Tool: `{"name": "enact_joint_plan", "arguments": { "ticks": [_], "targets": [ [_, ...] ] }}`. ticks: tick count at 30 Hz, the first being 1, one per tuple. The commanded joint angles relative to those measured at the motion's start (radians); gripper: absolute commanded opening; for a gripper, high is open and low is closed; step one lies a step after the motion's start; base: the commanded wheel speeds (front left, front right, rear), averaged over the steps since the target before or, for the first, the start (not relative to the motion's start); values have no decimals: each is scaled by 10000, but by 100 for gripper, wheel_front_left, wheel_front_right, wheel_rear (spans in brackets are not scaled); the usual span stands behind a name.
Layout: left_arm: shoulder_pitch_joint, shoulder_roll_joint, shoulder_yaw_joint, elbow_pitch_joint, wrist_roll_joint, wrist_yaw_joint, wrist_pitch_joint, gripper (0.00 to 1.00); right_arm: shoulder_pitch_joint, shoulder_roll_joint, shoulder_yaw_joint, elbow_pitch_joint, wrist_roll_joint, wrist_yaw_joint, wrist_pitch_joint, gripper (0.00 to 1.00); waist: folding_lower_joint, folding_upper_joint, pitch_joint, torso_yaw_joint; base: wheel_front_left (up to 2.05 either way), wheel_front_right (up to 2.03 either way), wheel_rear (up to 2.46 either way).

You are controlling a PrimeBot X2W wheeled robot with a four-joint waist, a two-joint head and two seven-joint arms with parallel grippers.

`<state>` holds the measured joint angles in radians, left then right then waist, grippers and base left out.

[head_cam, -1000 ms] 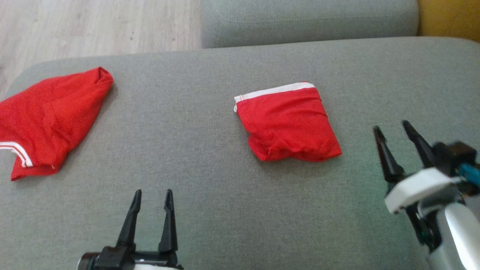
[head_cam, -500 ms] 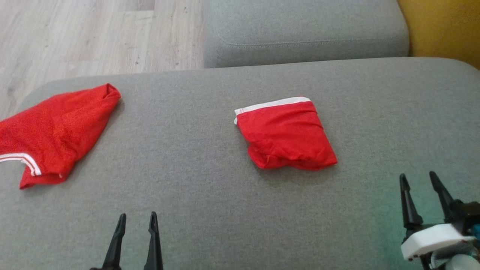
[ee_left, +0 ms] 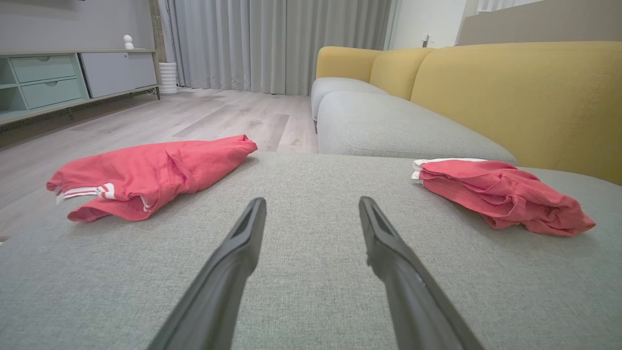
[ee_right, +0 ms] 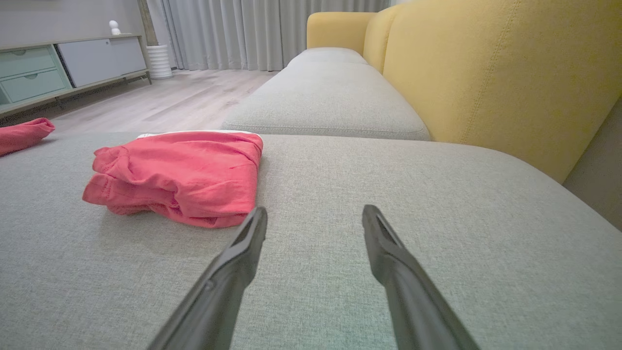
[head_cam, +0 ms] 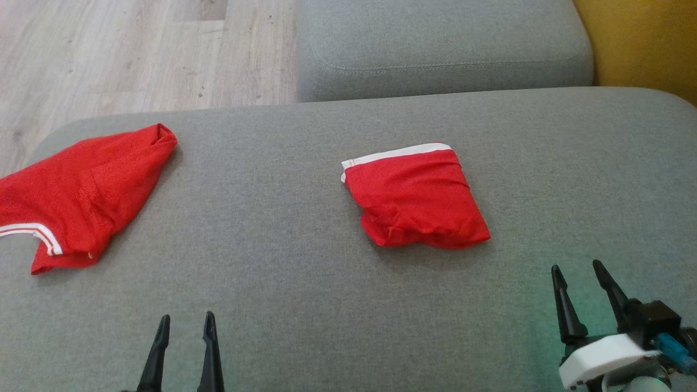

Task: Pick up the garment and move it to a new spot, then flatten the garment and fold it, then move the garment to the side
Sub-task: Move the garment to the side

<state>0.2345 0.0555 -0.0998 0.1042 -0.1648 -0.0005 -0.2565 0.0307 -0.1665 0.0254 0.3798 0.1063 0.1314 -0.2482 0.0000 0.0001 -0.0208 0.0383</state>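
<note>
A folded red garment [head_cam: 416, 198] with a white band along its far edge lies in the middle of the grey sofa seat [head_cam: 305, 283]. A second red garment [head_cam: 81, 190] with white stripes lies loosely at the seat's left end. My left gripper [head_cam: 186, 317] stands open at the near edge, between the two garments and apart from both. My right gripper [head_cam: 576, 265] is open too, near and to the right of the folded garment. The left wrist view has the striped garment [ee_left: 155, 170] left and the folded garment [ee_left: 495, 192] right of the open left gripper [ee_left: 312, 201]. In the right wrist view the folded garment [ee_right: 184, 175] sits just left of the open right gripper [ee_right: 315, 210].
A second grey seat cushion [head_cam: 435, 49] adjoins the far side. The yellow sofa back [head_cam: 642, 43] runs along the right. Wooden floor [head_cam: 109, 54] lies beyond the seat's left and far edges. A low cabinet [ee_left: 63, 82] and curtains stand across the room.
The head camera has tilted, shifting the whole picture down. Both grippers have drawn back toward me, the right one farther. Neither garment has moved on the seat.
</note>
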Motion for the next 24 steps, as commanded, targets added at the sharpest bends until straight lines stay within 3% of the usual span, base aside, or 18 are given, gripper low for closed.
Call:
{"name": "enact_joint_plan", "arguments": {
  "ticks": [1, 4, 8, 16, 20, 24],
  "targets": [
    [-268, -53, 344, -260, 83, -24, -53, 100, -466, -108, 247, -254, 107, -7, -132, 100, 0, -1, 4, 23, 0, 0, 0],
    [-257, -53, 352, -259, 79, -27, -53, 100, -588, -64, 410, -269, 421, -7, -133, 100, 0, -1, 36, 61, 0, 0, 0],
    [-317, -53, 295, -286, 91, -15, -53, 100, -1210, -197, 858, -474, 1904, -7, 492, 100, 0, -1, 199, 131, 0, 0, 0],
    [-1017, -53, -225, -325, 70, -2, -53, 100, -3935, -932, 807, -179, 4669, -7, 4004, 100, 0, -1, 1356, 709, 0, 0, 0],
    [-1456, -53, -624, -188, 23, -7, -53, 100, -5095, -1083, 918, 810, 5243, -7, 5662, 100, 0, -1, 1872, 1279, 0, 0, 0],
    [-1746, -53, -950, -101, -87, 110, -53, 100, -5763, -1156, 1006, 1947, 5430, -7, 6605, 100, 0, -1, 2160, 1815, 0, 0, 0]
  ]
}}
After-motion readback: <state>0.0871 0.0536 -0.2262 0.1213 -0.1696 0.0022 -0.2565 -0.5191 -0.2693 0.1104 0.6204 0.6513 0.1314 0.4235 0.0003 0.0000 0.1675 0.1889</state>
